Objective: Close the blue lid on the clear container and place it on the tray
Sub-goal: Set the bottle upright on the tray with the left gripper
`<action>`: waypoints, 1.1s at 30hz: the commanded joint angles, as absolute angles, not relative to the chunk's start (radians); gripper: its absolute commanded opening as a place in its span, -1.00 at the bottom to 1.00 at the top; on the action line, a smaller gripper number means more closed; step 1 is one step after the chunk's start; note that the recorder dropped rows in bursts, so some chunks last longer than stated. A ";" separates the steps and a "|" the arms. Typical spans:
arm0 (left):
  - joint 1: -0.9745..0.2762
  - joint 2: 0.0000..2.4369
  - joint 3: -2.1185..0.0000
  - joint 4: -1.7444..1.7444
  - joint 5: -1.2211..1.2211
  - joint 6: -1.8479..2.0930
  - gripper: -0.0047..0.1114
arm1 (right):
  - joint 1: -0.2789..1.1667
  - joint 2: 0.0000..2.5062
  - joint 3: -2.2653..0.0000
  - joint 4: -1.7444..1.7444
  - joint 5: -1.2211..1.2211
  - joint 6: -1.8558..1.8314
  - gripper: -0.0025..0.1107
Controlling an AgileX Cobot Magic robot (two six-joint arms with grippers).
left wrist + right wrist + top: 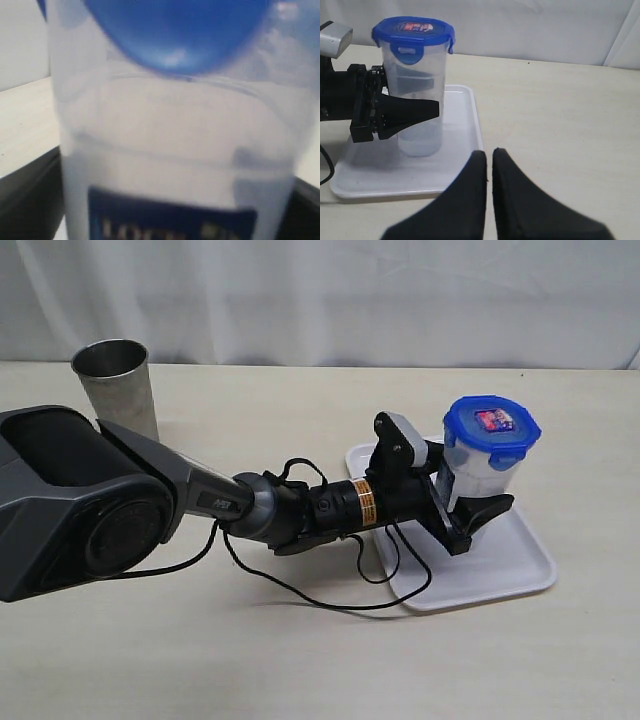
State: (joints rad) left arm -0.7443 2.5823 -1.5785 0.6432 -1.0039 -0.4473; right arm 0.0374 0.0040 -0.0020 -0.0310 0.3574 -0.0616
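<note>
A white curtain (300,290) hangs in soft folds behind a wide, matte, cream-coloured table (300,660). At the upper left of the exterior view stands a plain brushed-steel cup (115,380), tapered and open at the top. Right of centre lies a flat white plastic tray (500,575) with rounded corners and a low rim.

A tall, narrow clear container (485,465) stands upright on the tray. Its round, glossy blue lid (492,425) sits on top, with a small red-and-blue sticker (494,421) in the middle. A dark blue label (170,222) with blurred lettering shows on its side.

The left gripper (475,490), black and angular, reaches in from the left with a loose black cable (300,595) trailing on the table. Its pointed fingers (410,112) sit on either side of the container. I cannot tell whether they press on it.

The right gripper (489,160) hovers well away from the tray. Its two smooth black fingers are together, with nothing between them.
</note>
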 commanded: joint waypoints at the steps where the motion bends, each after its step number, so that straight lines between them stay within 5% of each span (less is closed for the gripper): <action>1: -0.744 2.571 -1.589 0.624 -1.022 -0.448 0.52 | 0.034 0.000 0.000 -0.038 0.355 -0.065 -0.87; 33: -0.610 2.521 -1.589 1.075 -0.954 -0.688 0.52 | 0.034 0.000 0.000 -0.038 0.355 -0.065 -0.87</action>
State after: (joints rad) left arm -0.6272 2.5333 -1.5844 1.0313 -0.9598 -0.6534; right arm 0.0374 0.0040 -0.0020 -0.0310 0.3574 -0.0616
